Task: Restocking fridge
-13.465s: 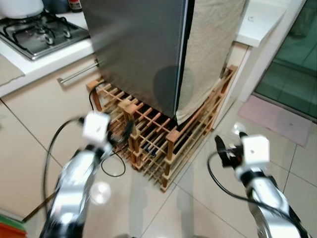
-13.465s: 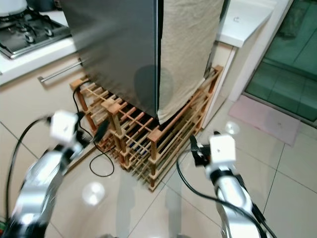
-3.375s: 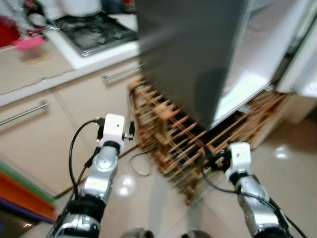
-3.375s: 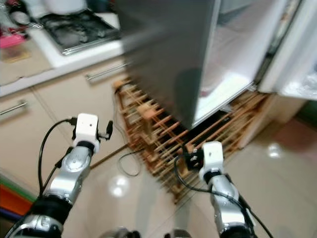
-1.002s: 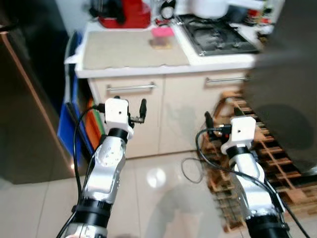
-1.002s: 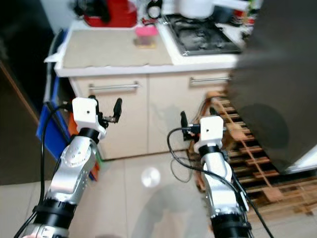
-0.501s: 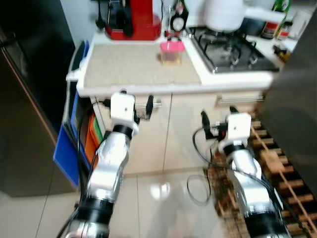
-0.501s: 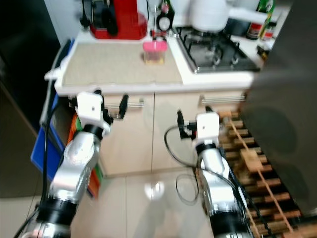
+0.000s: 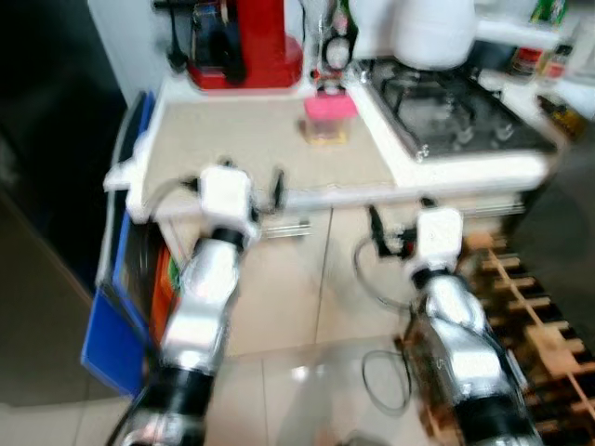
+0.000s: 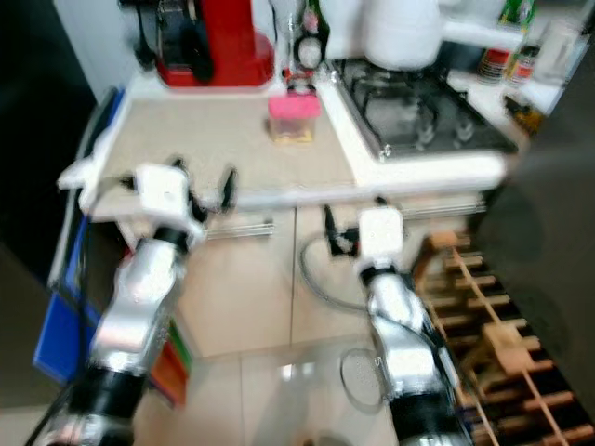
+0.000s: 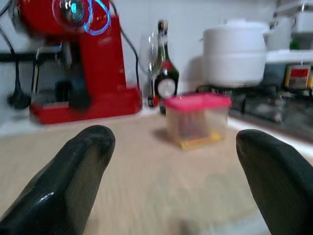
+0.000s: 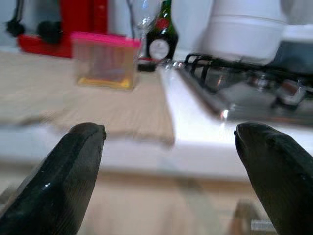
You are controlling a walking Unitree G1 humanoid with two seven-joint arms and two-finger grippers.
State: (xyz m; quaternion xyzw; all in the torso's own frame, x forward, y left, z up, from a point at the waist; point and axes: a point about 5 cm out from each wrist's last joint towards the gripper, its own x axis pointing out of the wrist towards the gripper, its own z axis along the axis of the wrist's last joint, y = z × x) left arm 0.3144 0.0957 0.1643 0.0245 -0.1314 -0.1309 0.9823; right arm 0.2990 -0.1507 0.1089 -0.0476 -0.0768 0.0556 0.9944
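A clear container with a pink lid (image 9: 327,119) stands on the beige worktop (image 9: 242,149), beside the hob. My left gripper (image 10: 206,183) is held up at the worktop's front edge, open and empty. In the left wrist view, the container (image 11: 197,120) sits ahead between its fingertips (image 11: 90,152). My right gripper (image 9: 398,214) is open and empty too, below the edge and to the container's right. The grey fridge side (image 10: 553,186) fills the right edge. The eye views are blurred.
A red coffee machine (image 9: 246,42), a dark bottle (image 11: 166,78) and a glass stand at the back of the worktop. A white pot (image 9: 432,32) sits on the gas hob (image 10: 418,111). A wooden rack (image 10: 493,344) lies low on the right, blue and orange boards (image 9: 107,325) on the left.
The view has swung left from the open fridge to the counter and drawn nearer. Both grippers stay open and now sit close to the worktop's front edge.
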